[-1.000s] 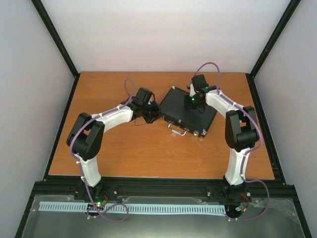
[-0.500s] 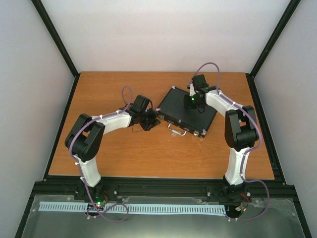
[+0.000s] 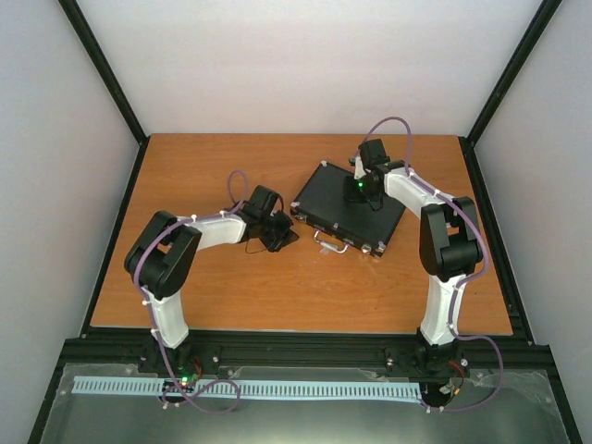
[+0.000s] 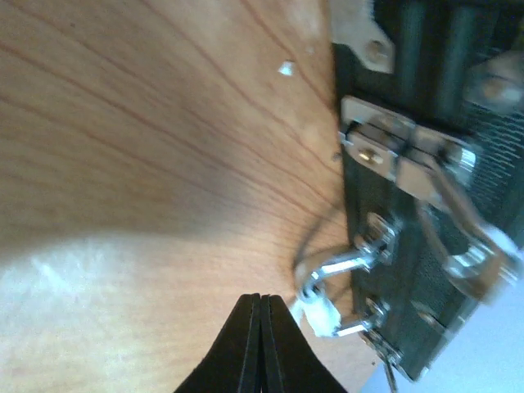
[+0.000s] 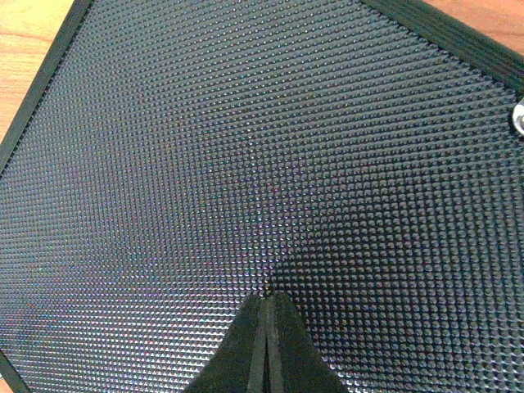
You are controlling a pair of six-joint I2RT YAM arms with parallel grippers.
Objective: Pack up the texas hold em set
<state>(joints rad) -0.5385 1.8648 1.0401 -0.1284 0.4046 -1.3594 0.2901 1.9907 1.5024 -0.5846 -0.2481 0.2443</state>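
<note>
My left gripper [image 4: 260, 304], shut and empty, sits nearest the latches [image 4: 393, 151] on the case [image 3: 331, 203]; right gripper [image 5: 266, 301], also shut, hovers over the lid [image 5: 246, 164].

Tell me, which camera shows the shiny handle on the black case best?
The left wrist view: the silver handle sticks out from the case up close, though a bit blurry. The top view shows it only as a tiny loop. The right wrist view shows just the bumpy black lid, no handle.
</note>
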